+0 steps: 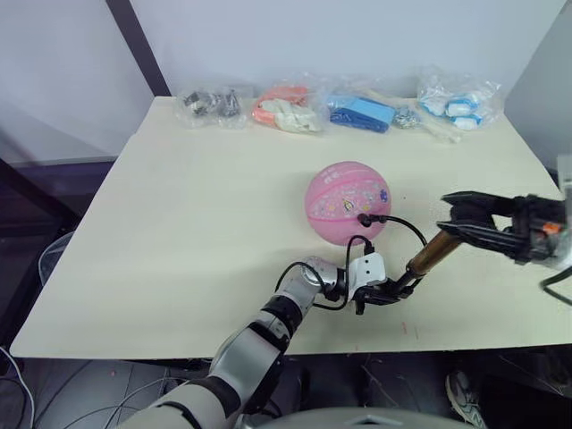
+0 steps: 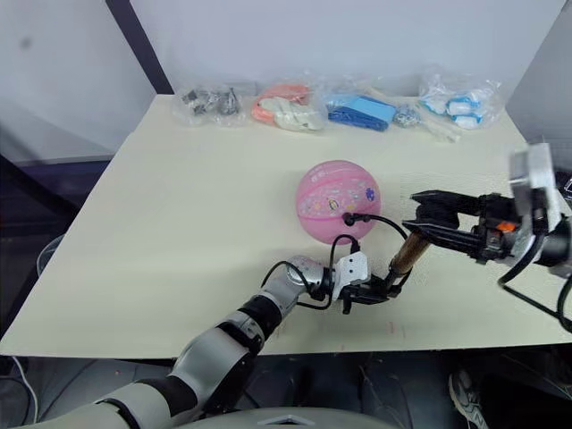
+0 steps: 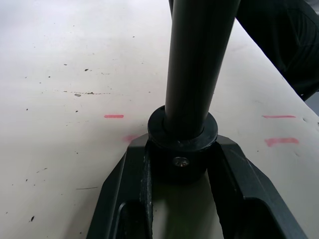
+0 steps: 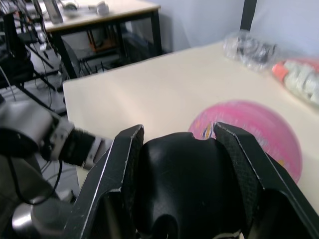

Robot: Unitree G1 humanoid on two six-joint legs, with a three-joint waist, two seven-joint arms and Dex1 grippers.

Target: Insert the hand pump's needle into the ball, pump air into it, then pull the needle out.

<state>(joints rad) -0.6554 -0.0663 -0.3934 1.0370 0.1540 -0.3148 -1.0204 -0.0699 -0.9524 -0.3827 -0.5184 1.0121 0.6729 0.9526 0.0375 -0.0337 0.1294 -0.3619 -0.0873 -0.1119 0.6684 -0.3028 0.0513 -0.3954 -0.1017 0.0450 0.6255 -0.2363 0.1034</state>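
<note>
Pink and round, the ball sits near the middle of your cream counter, with the black fitting of the needle pressed against its near side at the valve. A thin black hose loops from that fitting toward the hand pump, which stands tilted just to the right of the ball. Your left gripper has its jaws clenched around the pump's black base cap, low against the counter; the left wrist view shows the cap seated between the two fingers. Your right gripper reaches in from the right, its jaws clamped on the black T-handle at the top of the gold-bronze barrel. Four clear plastic bags of small items lie in a row along the counter's far edge, well apart from the ball.
</note>
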